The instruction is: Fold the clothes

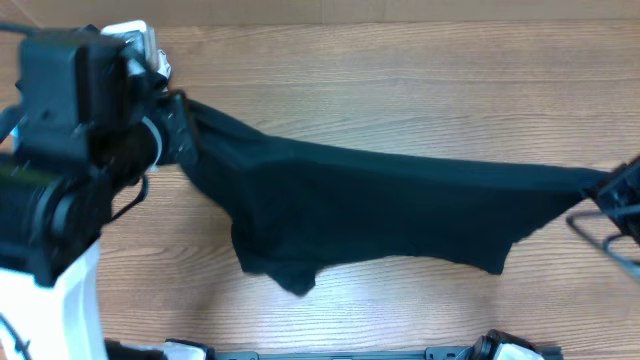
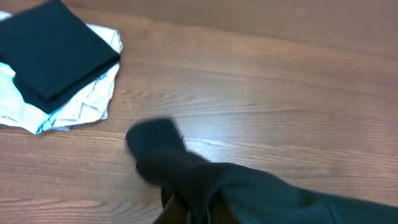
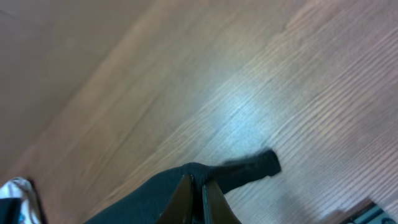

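Plain black shirt (image 1: 380,205), wood-grain brown table (image 1: 400,80)

**Black Arms, White Base**

The left arm (image 1: 70,110) is built of matte black boxy housings and a ribbed black cylinder (image 1: 30,205), above a white link (image 1: 75,300). A white-and-silver block (image 1: 140,42) sits at its far end, and a thin black cable (image 1: 130,198) loops beside it. The right arm (image 1: 625,190) is black, with thin wire loops (image 1: 590,228) nearby. The right pincer (image 3: 198,183) has tapered fingers (image 3: 181,202) of black.
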You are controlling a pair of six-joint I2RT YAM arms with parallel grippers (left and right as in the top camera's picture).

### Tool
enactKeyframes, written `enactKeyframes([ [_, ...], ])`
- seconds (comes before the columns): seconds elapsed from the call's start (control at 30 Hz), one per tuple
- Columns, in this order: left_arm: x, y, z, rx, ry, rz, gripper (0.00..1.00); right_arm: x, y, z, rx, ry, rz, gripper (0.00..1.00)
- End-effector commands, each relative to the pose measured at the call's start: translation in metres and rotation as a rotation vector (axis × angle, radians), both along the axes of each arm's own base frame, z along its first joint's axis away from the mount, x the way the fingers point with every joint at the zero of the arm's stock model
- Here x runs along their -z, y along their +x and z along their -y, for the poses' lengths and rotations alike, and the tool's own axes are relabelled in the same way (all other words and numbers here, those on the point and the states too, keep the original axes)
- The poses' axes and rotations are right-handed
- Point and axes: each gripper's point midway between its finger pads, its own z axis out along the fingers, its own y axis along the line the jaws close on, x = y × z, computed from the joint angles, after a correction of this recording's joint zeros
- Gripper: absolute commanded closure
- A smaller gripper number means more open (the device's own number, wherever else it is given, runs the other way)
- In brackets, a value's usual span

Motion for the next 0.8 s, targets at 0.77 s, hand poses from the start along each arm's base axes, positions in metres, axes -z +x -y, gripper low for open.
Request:
enactKeyframes([
  [0.77,-0.06,-0.036,-0.019,-0.07,-0.058,0.251,0.96,-0.022,0.006,0.002,-0.033,-0.052,0.062,0.96],
])
